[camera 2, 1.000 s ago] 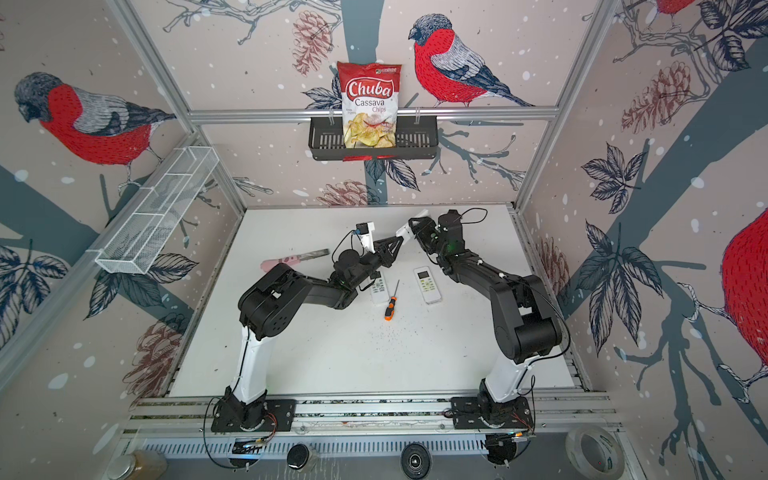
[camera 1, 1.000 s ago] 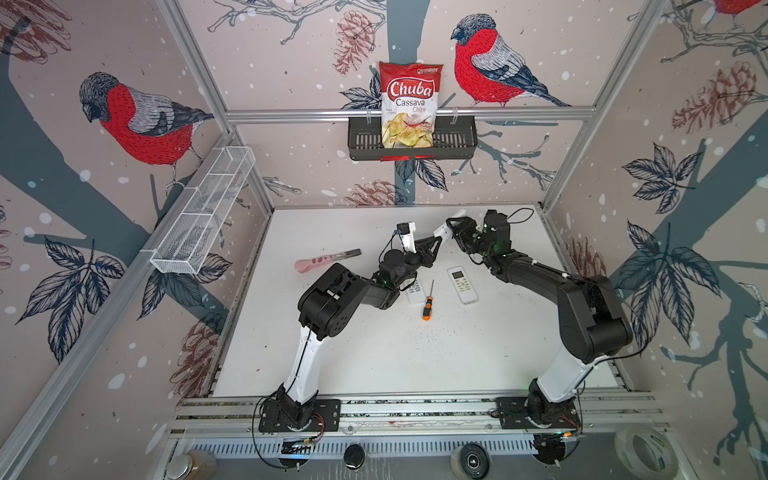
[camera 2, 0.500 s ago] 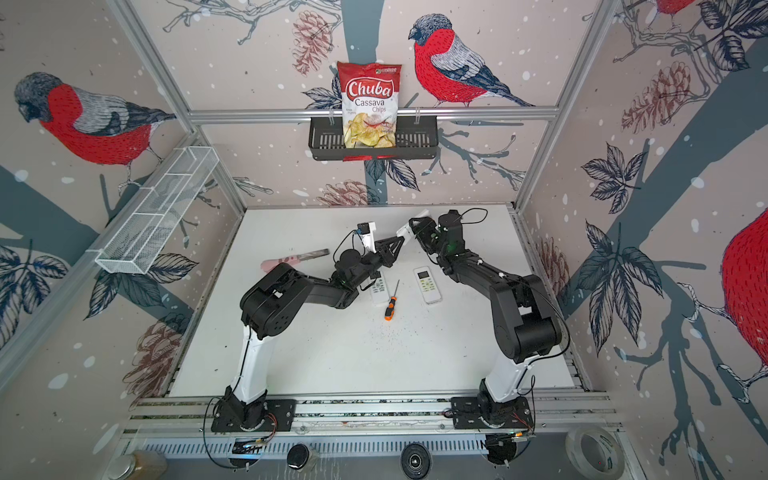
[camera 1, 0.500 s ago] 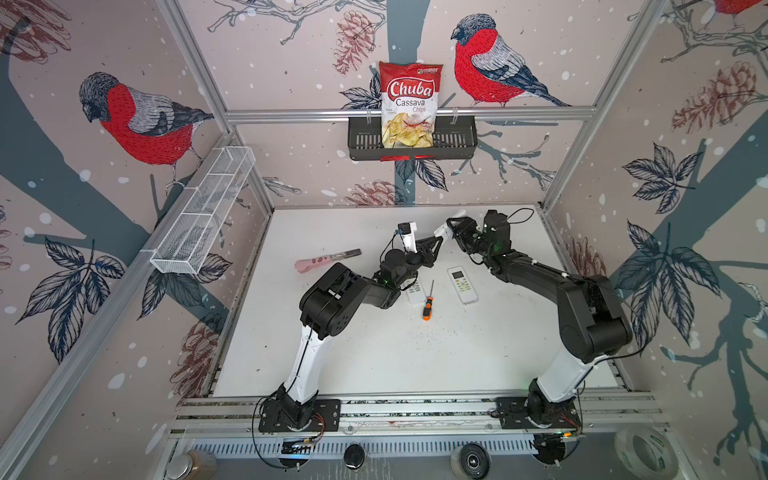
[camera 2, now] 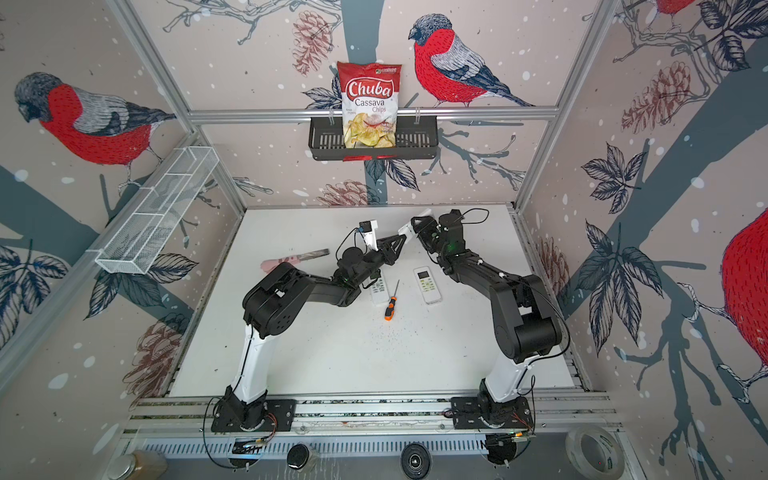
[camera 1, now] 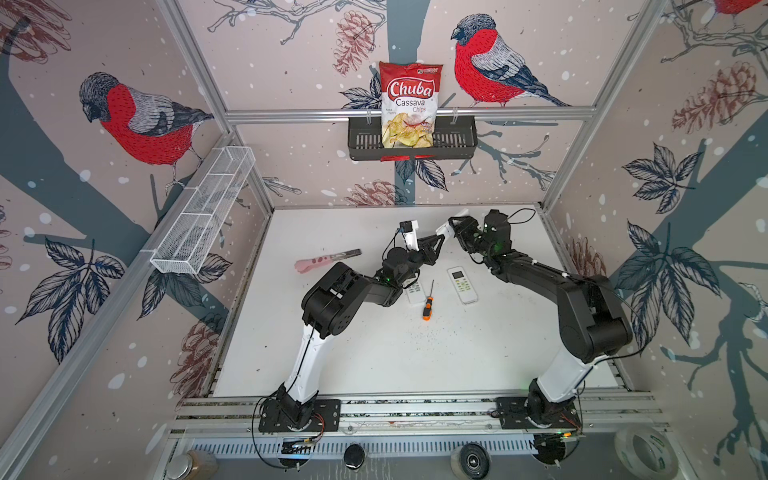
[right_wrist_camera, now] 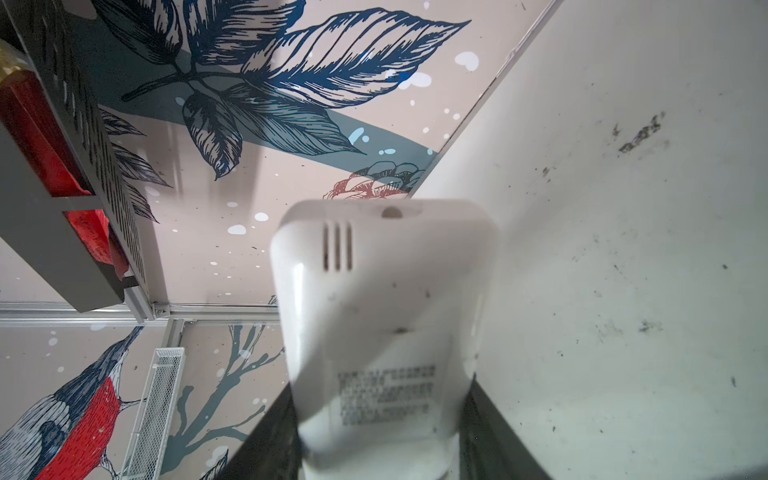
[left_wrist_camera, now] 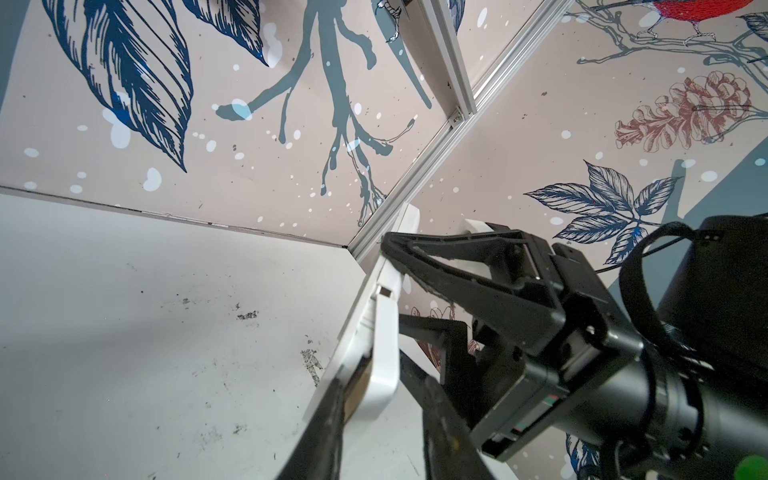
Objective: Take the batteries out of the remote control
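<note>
**Remote held aloft while its cover is worked loose**

The batteries sit inside the white remote, mostly hidden. Only a dark, gold-tinged edge shows under the half-lifted battery cover, and it is probably one of them. The right gripper clamps the remote above the far middle of the table, likely to steady it. The left gripper, jaws narrow, straddles the cover end; whether it pinches is unclear. The screwdriver and a spare remote lie nearer, untouched.
</note>
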{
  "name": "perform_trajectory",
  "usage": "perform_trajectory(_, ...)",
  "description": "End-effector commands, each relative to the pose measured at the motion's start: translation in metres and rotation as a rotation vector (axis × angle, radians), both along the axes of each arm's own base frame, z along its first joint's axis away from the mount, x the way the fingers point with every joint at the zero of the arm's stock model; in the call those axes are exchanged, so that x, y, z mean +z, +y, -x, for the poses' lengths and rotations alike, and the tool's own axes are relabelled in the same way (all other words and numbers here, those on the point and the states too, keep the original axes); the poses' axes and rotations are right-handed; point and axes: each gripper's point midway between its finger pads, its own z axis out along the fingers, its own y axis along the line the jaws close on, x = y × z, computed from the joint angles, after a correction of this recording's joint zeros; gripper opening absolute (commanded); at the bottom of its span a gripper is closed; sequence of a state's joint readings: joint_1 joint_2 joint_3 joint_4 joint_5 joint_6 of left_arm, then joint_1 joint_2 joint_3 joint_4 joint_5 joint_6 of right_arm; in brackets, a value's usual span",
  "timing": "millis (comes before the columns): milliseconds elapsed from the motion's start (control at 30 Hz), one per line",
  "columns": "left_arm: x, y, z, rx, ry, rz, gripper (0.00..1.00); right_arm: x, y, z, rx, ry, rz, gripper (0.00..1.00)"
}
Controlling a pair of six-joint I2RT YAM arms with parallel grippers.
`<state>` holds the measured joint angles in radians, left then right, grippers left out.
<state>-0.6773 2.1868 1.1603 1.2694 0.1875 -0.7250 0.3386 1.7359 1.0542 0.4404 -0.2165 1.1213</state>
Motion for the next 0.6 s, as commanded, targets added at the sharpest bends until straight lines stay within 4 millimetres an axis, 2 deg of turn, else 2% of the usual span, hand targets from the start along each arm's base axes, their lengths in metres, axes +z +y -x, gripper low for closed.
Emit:
perform_trajectory(0, 0.0066, -0.0033, 0.0037, -0.014, -0.027, 0.009, 0.36, 0.0065, 0.0074, 0.0015, 0.041, -0.029, -0.007, 0.35)
perform_trajectory(567, 0.0047, -0.0015, 0.0077, -0.020, -0.024, 0.016, 0.27, 0.0001, 0.0055, 0.0000, 0.036, -0.018, 0.001, 0.35)
